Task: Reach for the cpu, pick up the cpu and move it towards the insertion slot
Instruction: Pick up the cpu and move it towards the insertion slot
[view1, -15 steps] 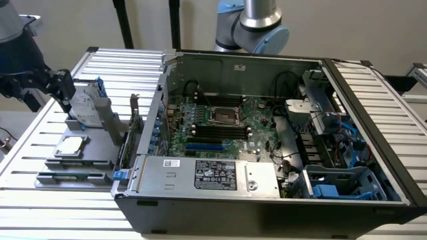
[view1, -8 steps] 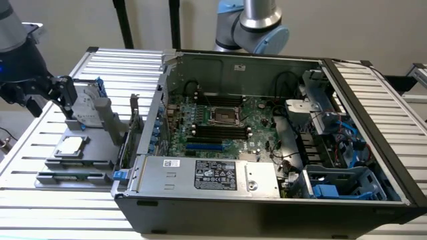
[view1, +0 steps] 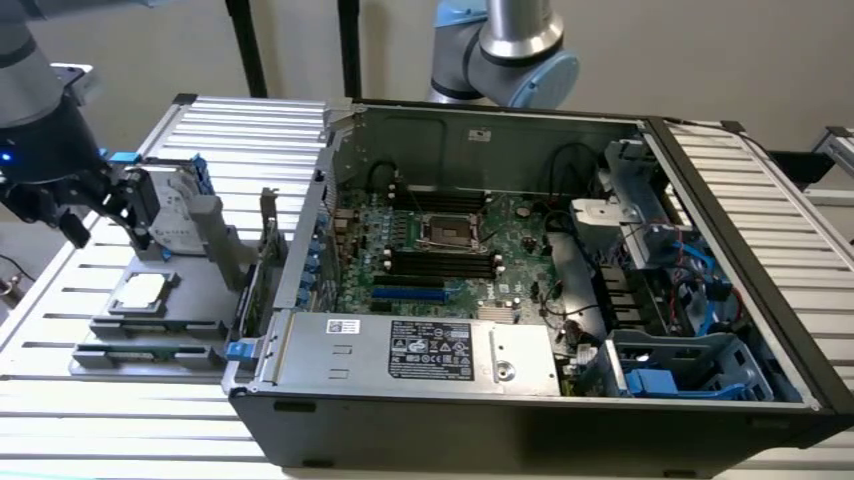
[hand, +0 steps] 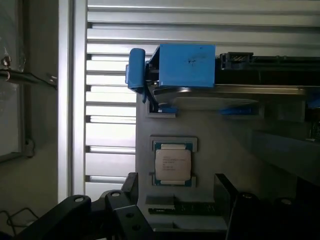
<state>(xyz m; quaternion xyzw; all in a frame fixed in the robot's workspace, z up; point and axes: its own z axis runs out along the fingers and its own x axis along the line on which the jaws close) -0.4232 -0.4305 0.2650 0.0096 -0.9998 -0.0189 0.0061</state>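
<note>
The pincer (hand: 175, 182) hangs spread over the cpu (hand: 172, 164); the cpu lies flat in a grey holder (hand: 225, 150) on the bench (view1: 47, 310), near the blue-railed drive (hand: 185, 65); well apart, in the exterior view's middle, the slot (view1: 450, 232) sits on the green board (view1: 523, 228) inside the open case (view1: 534, 435).

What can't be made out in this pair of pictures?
Lettering on the cpu: too small to read in the wrist view.
Inside of the insertion slot: too small in the exterior view to tell whether it is empty.
One end of the hard drive: cut off by the wrist view's edge.
</note>
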